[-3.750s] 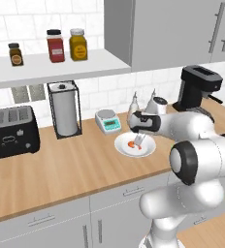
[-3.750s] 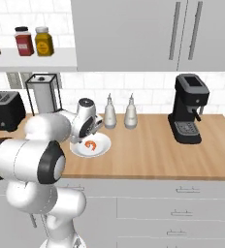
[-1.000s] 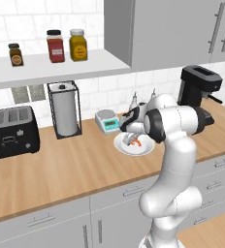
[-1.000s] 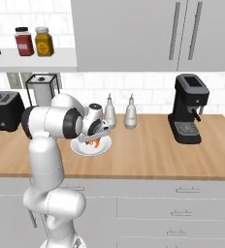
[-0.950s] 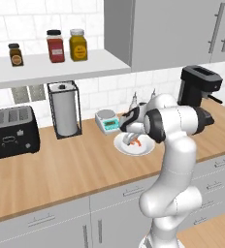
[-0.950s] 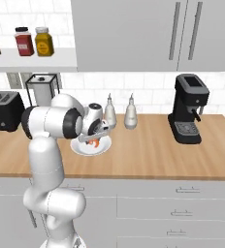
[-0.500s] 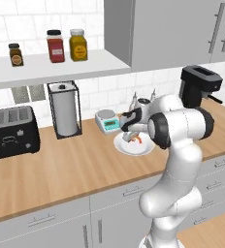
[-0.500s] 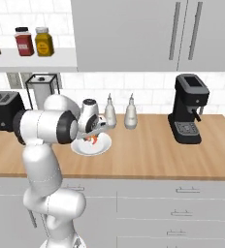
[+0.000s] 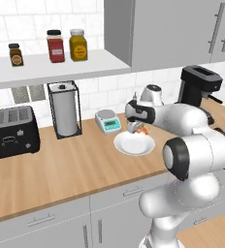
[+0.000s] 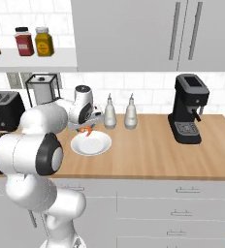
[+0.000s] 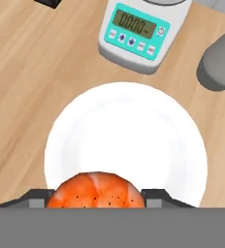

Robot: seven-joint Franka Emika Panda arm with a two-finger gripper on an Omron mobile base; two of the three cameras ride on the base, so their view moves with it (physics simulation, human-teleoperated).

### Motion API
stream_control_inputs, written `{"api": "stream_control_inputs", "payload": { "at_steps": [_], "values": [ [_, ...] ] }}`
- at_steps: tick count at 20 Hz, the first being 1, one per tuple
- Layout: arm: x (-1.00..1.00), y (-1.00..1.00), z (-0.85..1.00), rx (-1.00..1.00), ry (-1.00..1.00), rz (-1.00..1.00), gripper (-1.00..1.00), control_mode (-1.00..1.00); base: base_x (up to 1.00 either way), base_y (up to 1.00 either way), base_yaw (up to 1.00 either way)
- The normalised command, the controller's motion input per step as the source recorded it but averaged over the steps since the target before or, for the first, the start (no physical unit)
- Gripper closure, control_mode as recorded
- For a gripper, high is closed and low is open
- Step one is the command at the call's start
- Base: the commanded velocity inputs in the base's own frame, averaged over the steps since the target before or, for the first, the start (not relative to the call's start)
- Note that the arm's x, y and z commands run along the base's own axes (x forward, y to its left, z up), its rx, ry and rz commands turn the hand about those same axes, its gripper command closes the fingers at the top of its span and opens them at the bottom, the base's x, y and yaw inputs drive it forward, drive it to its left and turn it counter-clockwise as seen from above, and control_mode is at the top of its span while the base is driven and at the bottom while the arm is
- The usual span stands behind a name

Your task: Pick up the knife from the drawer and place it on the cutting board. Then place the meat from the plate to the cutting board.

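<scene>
My gripper [image 9: 136, 127] is shut on the meat [image 9: 141, 130], a small orange-red curled piece, and holds it just above the white plate [image 9: 134, 145] on the wooden counter. In the right base view the gripper [image 10: 85, 127] hangs over the plate [image 10: 97, 144] with the meat [image 10: 87, 130] under it. Seen from the hand, the meat [image 11: 96, 190] sits between the two dark fingertips [image 11: 37, 197], with the bare plate [image 11: 126, 126] below. The knife and the cutting board are out of view.
A kitchen scale [image 9: 108, 121] stands just behind the plate, beside a paper towel holder [image 9: 66, 109] and a black toaster [image 9: 10, 133]. Two grey bottles [image 10: 109, 112] stand to the plate's right. A coffee machine [image 10: 188, 109] is farther right.
The gripper has risen a little off the plate with the meat in it, and the arm's elbow has swung forward and lower.
</scene>
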Motion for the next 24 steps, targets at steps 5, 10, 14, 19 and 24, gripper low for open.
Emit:
{"api": "stream_control_inputs", "payload": {
  "at_steps": [5, 10, 14, 19, 24],
  "values": [
    [-0.88, 0.19, 0.89, 0.10, 0.02, 0.00, 1.00, -1.00, 0.00, 0.00, 0.00],
    [-0.76, 0.29, 0.58, 0.14, 0.02, -0.01, 1.00, -1.00, 0.00, 0.00, 0.00],
    [-0.65, 0.40, 0.19, 0.11, 0.07, -0.04, 1.00, -1.00, 0.00, 0.00, 0.00],
    [-0.59, 0.29, 0.33, 0.02, 0.00, -0.01, 1.00, -1.00, 0.00, 0.00, 0.00],
    [-0.22, 0.05, 0.18, 0.02, 0.00, 0.00, 1.00, 1.00, -0.08, 0.00, 0.00]
  ]
}}
